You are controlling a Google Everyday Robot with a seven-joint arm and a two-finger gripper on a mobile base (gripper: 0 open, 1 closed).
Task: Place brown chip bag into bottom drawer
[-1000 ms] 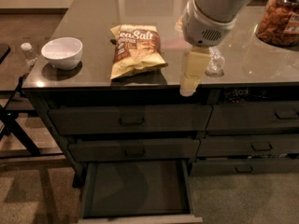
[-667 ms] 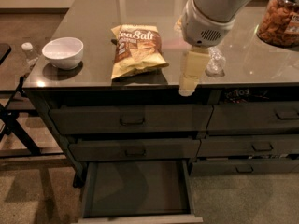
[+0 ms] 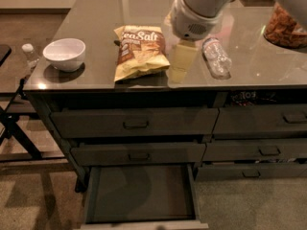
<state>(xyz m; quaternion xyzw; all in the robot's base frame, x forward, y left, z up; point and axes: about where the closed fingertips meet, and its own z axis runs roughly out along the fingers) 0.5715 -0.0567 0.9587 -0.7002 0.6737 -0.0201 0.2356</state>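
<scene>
gripper: pale yellow gripper (image 3: 181, 62), pointing down over the front part of the counter top (image 3: 91, 18), tip close to the front edge
gripper state: can't tell if open or closed from this angle; only one pale block is visible. Nothing seen held in it
arm: fat white wrist housing (image 3: 195, 11) directly above the gripper, comes in from the top right
brown chip bag: brown chip bag (image 3: 139, 51) lies flat on the counter top, just left of the gripper. "Sea Salt" print faces up, its right edge is near the gripper; contact can't be confirmed
water bottle: clear water bottle (image 3: 217, 56) on its side, just right of the gripper, on the counter top
bowl: white bowl (image 3: 64, 54) upright near the left end of the counter top, well apart from the bag
bottom drawer: bottom drawer (image 3: 139, 193) in the left column is pulled out, bare floor showing, below and in front of the bag
upper drawers: two handled drawer fronts (image 3: 135, 122) above it, both closed
right column: its drawers (image 3: 268, 150) are closed
top right: orange-brown snack item (image 3: 285, 28) on the counter top, cut off by the frame edge
left of cabinet: small white-capped bottle (image 3: 29, 54) off to the side of the bowl, dark crossed-leg stand (image 3: 14, 128) below it
</scene>
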